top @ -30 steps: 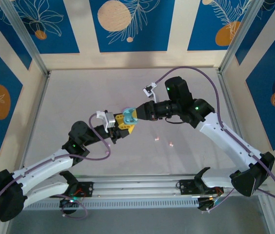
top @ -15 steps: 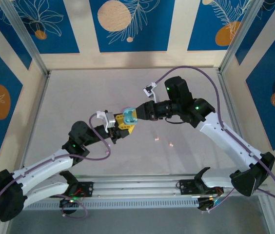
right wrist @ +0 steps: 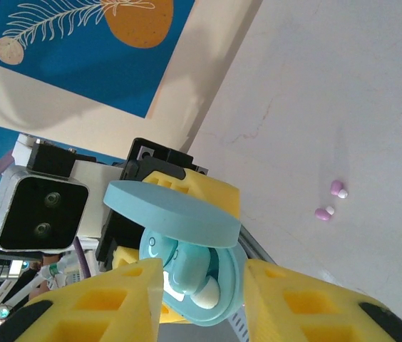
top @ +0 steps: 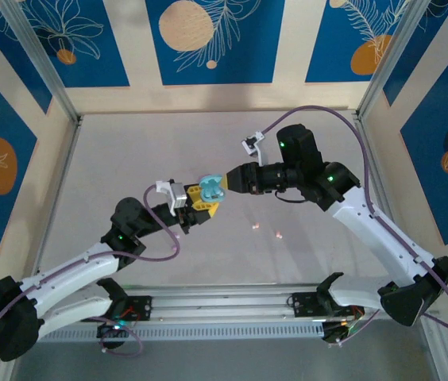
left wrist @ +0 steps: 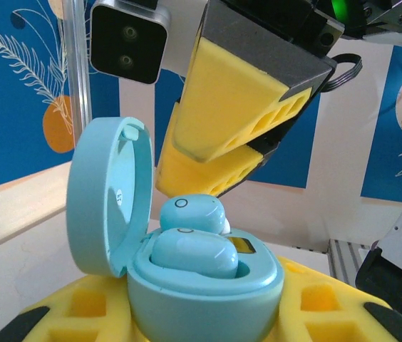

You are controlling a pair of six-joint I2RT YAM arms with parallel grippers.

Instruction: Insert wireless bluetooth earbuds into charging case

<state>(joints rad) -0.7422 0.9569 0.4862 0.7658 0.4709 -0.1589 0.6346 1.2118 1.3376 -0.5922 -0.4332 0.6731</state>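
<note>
My left gripper (left wrist: pixel 204 317) is shut on the light blue charging case (left wrist: pixel 208 299), held above the table with its lid (left wrist: pixel 108 192) swung open. One light blue earbud (left wrist: pixel 194 253) lies in the near pocket. A second (left wrist: pixel 190 210) stands a little higher behind it, white tip showing. My right gripper (right wrist: pixel 204 299) is open, its yellow fingers (right wrist: pixel 94 303) either side of the case (right wrist: pixel 230 289) and clear of the earbud (right wrist: pixel 191 268). In the top view the case (top: pixel 210 187) sits mid-table between left gripper (top: pixel 200 202) and right gripper (top: pixel 224 184).
Two lilac-pink earbuds (top: pixel 254 228) (top: pixel 278 234) lie loose on the grey table (top: pixel 129 159), right of and nearer than the grippers; the right wrist view shows them too (right wrist: pixel 338 189) (right wrist: pixel 323 213). Aluminium frame posts (top: pixel 53 79) and patterned walls surround the table.
My right gripper's jaws have spread apart and the right arm has drawn back slightly to the right, leaving the blue earbud in the case. The left arm has stayed still.
</note>
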